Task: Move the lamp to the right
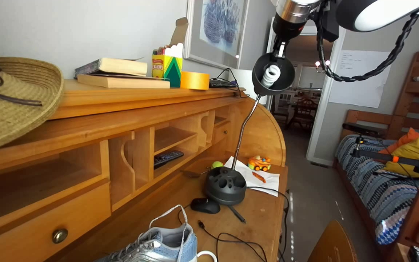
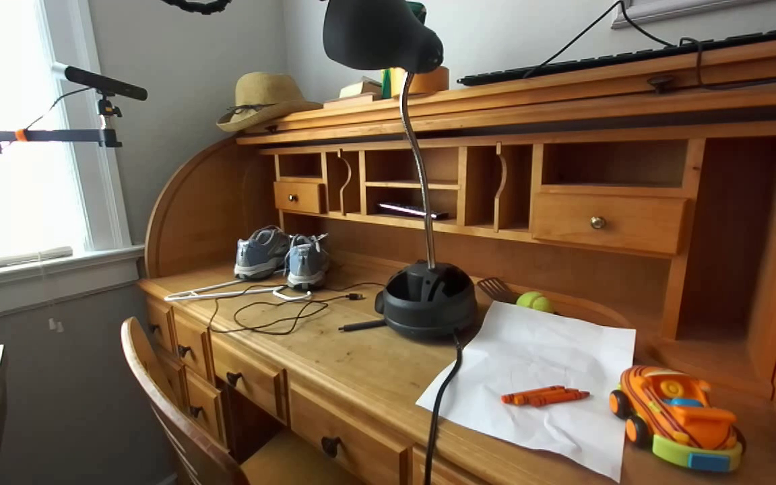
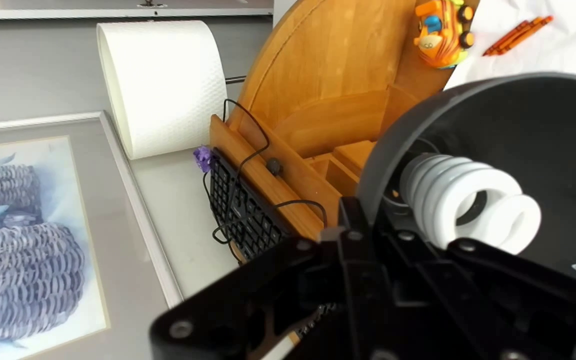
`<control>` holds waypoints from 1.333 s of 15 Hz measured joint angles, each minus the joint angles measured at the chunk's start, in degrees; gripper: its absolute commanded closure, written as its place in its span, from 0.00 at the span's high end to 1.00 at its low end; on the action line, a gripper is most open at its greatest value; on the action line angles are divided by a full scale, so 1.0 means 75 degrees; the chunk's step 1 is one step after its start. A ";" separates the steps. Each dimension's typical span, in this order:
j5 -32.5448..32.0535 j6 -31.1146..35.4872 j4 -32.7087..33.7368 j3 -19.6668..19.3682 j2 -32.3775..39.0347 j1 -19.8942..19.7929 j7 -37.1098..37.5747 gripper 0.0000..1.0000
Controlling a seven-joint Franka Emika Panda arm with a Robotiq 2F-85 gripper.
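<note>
The black lamp [image 1: 226, 191] stands on the wooden desk in both exterior views, with its round base [image 2: 428, 306] by the white paper's edge. Its thin curved stem [image 2: 418, 158] rises to the black head [image 2: 381, 37]. In the wrist view the head [image 3: 563, 140] shows its dark inside and a white spiral bulb [image 3: 473, 205]. My gripper [image 1: 279, 51] is at the head's upper rim. In the wrist view its fingers [image 3: 368, 220] are closed on the rim, one outside and one inside. The gripper is not visible in the view that shows the lamp's back.
A black mouse [image 1: 205, 206] sits beside the base. White paper [image 2: 536, 377] with orange crayons [image 2: 546, 396] and a toy car [image 2: 677, 417] lie at the base's other side. Shoes [image 2: 307, 261] and a cable [image 2: 294, 310] are on the desk. A keyboard [image 3: 238, 200] lies on top.
</note>
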 measured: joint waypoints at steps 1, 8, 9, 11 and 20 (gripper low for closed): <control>0.0154 0.0063 -0.0016 -0.0046 -0.0066 0.0000 -0.0165 0.01; 0.0996 0.0140 -0.0020 -0.0158 -0.0602 0.0001 -0.1510 0.01; 0.1062 0.0140 -0.0021 -0.0196 -0.0651 0.0001 -0.1808 0.01; 0.1135 0.0140 -0.0028 -0.0297 -0.0706 0.0000 -0.2416 0.01; 0.1261 0.0800 -0.0147 -0.0941 -0.0896 0.0097 -0.5476 0.01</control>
